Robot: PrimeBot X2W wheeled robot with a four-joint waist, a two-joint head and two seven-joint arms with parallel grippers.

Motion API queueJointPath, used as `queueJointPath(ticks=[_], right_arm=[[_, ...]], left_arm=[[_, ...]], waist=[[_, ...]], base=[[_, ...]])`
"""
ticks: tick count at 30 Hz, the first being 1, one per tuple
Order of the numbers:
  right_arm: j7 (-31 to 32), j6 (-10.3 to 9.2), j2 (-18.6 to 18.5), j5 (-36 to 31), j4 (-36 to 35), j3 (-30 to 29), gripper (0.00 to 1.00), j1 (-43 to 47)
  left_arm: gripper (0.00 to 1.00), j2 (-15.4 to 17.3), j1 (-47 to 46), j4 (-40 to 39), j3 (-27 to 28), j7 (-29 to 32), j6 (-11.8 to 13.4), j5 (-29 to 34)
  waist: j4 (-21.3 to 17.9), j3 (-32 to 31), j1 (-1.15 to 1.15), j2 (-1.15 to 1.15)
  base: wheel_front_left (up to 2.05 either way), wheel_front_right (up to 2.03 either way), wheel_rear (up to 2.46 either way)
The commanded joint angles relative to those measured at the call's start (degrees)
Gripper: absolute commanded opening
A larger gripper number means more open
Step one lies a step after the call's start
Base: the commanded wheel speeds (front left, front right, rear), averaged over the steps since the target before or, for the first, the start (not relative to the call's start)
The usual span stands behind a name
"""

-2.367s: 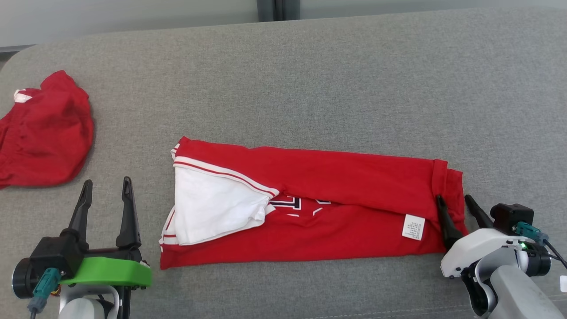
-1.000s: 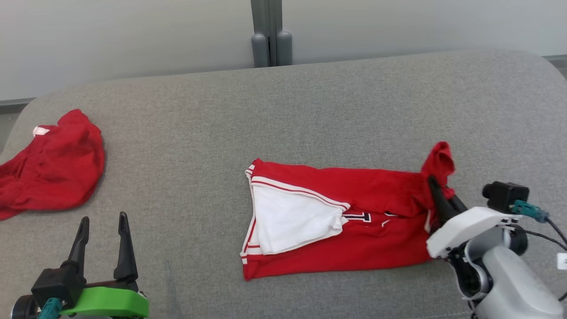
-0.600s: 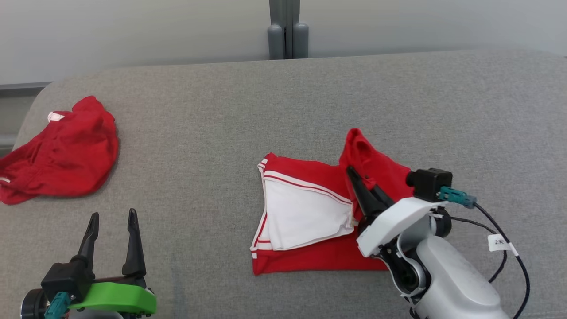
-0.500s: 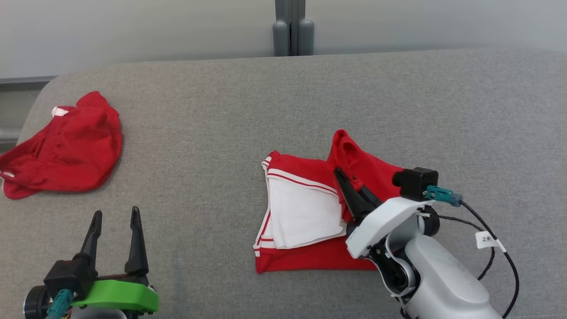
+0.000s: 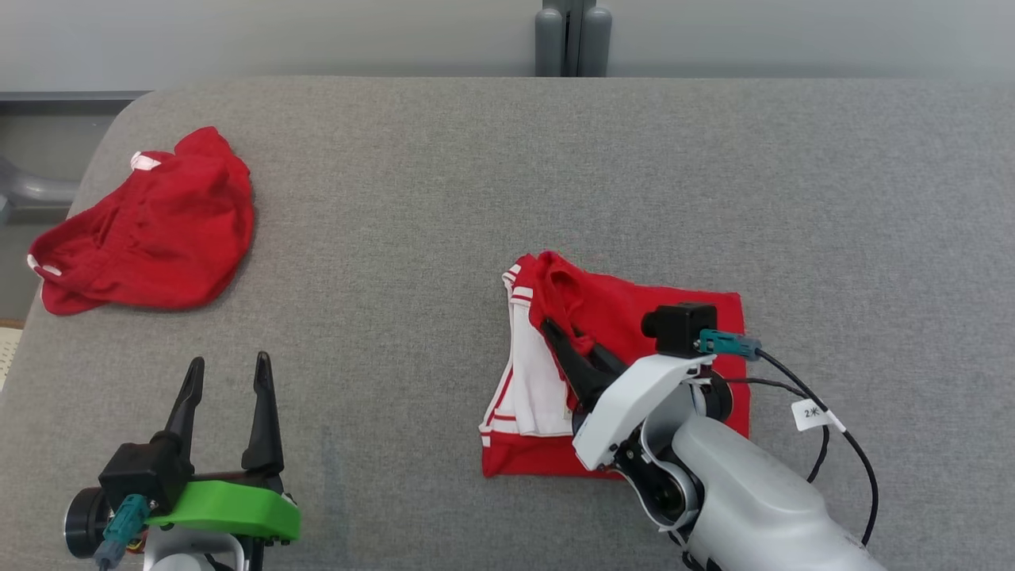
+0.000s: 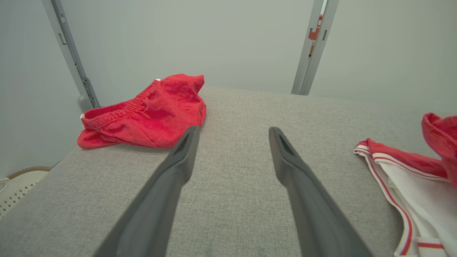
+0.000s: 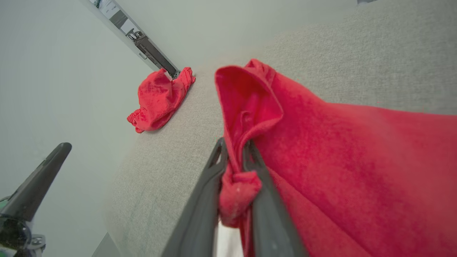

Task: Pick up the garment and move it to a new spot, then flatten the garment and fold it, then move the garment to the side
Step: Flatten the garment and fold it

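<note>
The garment is a red jersey with white trim and a white inner panel, lying folded on the grey cushion right of centre. My right gripper is shut on its red hem, holding that end over the white left part. In the right wrist view the bunched hem sits pinched between the two fingers of the right gripper, and the rest of the garment drapes to the right. My left gripper stands open at the lower left with nothing in it. The left wrist view shows the left gripper over bare cushion, with the garment to its right.
A second crumpled red garment lies at the far left of the cushion, near its edge; it is also in the left wrist view. A grey post stands behind the cushion. Bare cushion lies between the two garments.
My right gripper has carried the garment's right end leftward over itself, so the long strip is now folded to about half its length. The head camera has shifted. The left gripper stays open.
</note>
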Motion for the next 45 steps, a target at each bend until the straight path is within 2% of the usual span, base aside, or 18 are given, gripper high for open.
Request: queueJointPath(ticks=[1, 5, 9, 17, 23, 33, 45], right_arm=[[-0.95, -0.01, -0.13, 0.63, 0.76, 0.61, 1.0, -1.15], [-3.62, -0.01, -0.14, -0.74, 3.02, 1.3, 1.0, -3.1], [-4.49, -0.02, -0.72, -5.44, 4.21, -2.22, 1.0, -4.39], [-4.46, -0.01, -5.68, -18.34, -7.45, -18.67, 1.0, 2.99], [-4.48, -0.01, -7.15, -23.55, -16.44, -25.61, 1.0, 11.43], [-4.48, -0.02, -6.17, -26.49, -25.67, -31.11, 1.0, 23.92], [-4.49, -0.02, -4.78, -30.07, -28.87, -32.72, 1.0, 31.19]], left_arm=[[1.0, -0.19, -0.9, 0.35, -0.02, -0.02, -0.21, -0.42], [1.0, -0.05, -0.13, 0.67, 0.29, -0.02, -0.2, -0.44], [1.0, 0.42, 1.04, 0.65, 0.86, -0.02, -0.2, -0.23], [1.0, 0.41, 3.17, -0.14, 2.09, -0.02, -0.2, 0.69], [1.0, 0.23, 4.31, -0.4, 2.94, -0.02, -0.2, 1.02], [1.0, 0.31, 5.48, -0.71, 3.8, -0.02, -0.2, 1.4], [1.0, 0.21, 6.44, -0.77, 4.76, -0.02, -0.21, 1.95]], waist=[[0.06, -0.09, 0.0, 0.0], [-0.84, -1.27, 0.0, 0.0], [-2.29, -2.7, 0.0, 0.0], [-5.52, -5.13, 0.0, 0.0], [-7.51, -6.39, 0.0, 0.0], [-9.73, -7.81, 0.0, 0.0], [-9.66, -9.09, 0.0, 0.0]], base=[[0.0, 0.0, 0.0], [0.0, 0.0, 0.0], [0.0, 0.0, 0.0], [0.0, 0.0, 0.0], [0.0, 0.0, 0.0], [0.0, 0.0, 0.0], [0.0, 0.0, 0.0]])
